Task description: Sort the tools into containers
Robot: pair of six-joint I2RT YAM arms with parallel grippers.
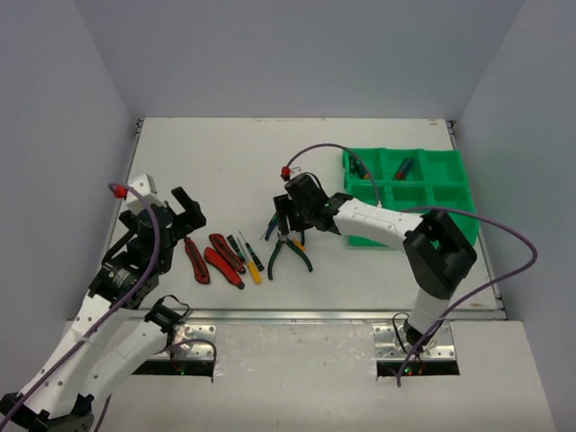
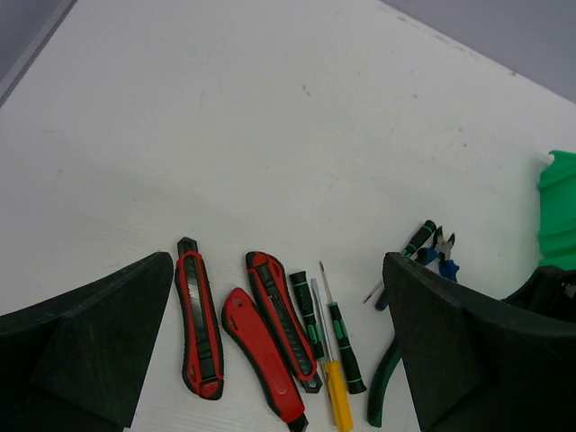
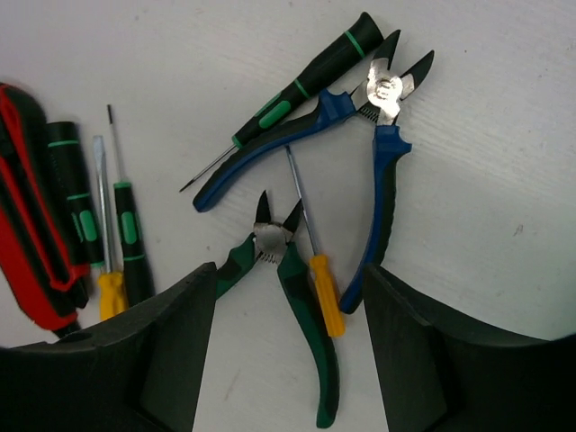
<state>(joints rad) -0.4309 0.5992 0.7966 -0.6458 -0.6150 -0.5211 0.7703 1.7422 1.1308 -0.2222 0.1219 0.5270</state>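
My right gripper point(image 1: 290, 216) point(image 3: 288, 270) is open, its fingers either side of green-handled pliers point(image 3: 301, 306) and a small yellow screwdriver point(image 3: 324, 292). Blue-handled pliers point(image 3: 382, 198) and a black-and-green screwdriver point(image 3: 297, 90) lie just beyond. My left gripper point(image 1: 184, 211) point(image 2: 277, 265) is open and empty above three red cutters point(image 2: 264, 360) and three thin screwdrivers point(image 2: 345, 346). The green tray point(image 1: 463, 184) stands at the right; two far compartments hold tools.
Grey walls close the table on the left, back and right. The table's front edge point(image 1: 297, 315) runs just in front of the row of cutters. The right arm's forearm point(image 1: 378, 220) lies along the tray's near-left corner.
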